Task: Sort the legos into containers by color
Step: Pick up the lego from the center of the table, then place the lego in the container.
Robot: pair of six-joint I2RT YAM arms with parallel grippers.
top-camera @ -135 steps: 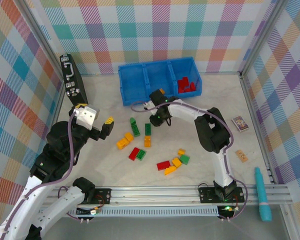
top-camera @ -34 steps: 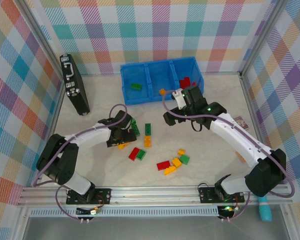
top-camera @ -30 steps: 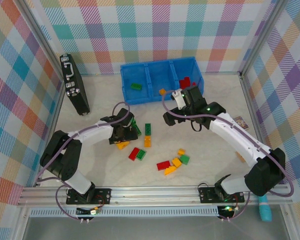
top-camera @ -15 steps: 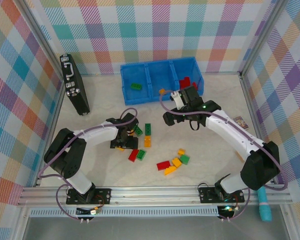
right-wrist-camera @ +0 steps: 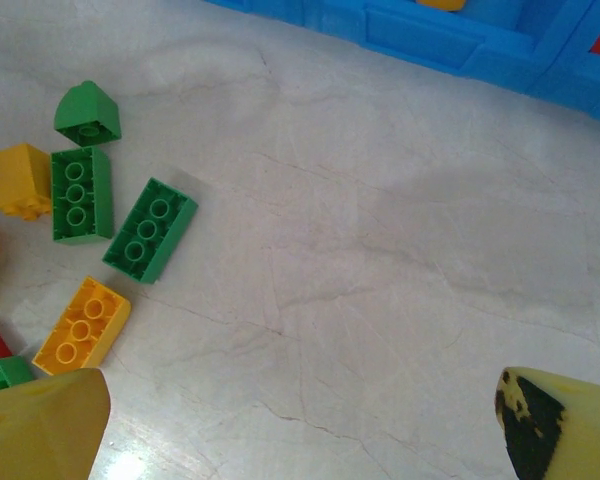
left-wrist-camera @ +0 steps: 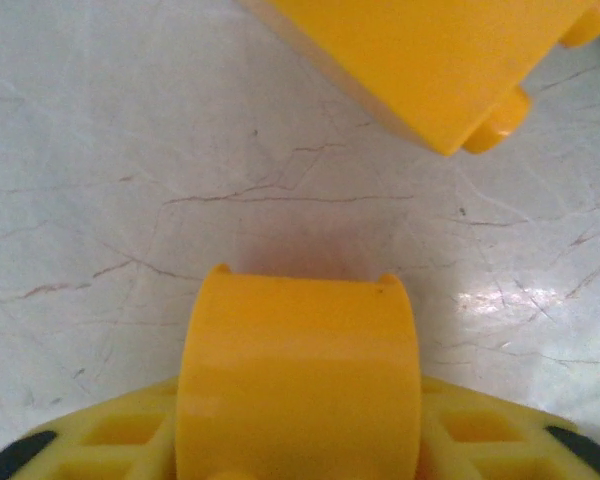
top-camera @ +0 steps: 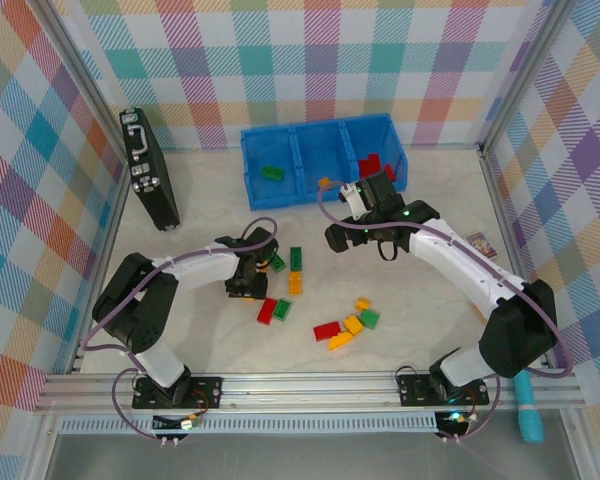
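Note:
My left gripper (top-camera: 242, 287) is down on the table by the scattered legos. In its wrist view the left gripper (left-wrist-camera: 298, 440) is closing on a yellow lego (left-wrist-camera: 298, 360), one finger at each of its sides. Another yellow lego (left-wrist-camera: 430, 60) lies just beyond. My right gripper (top-camera: 351, 228) hovers wide open in front of the blue containers (top-camera: 250, 170), and in the right wrist view it (right-wrist-camera: 300, 425) has only bare table between the fingers. A green lego (top-camera: 272, 173) lies in the left bin and red legos (top-camera: 372, 165) in the right one.
Loose legos lie mid-table: green (top-camera: 295, 258), orange (top-camera: 295, 283), red (top-camera: 268, 308) and a mixed cluster (top-camera: 350, 325). A black case (top-camera: 148, 170) leans at the left wall. A small card box (top-camera: 480, 247) sits at the right, and a teal tool (top-camera: 527, 390) lies outside the rail.
My left gripper has slid right onto the yellow legos, and its jaws are closing on one. The right arm has risen and moved aside, its gripper now open.

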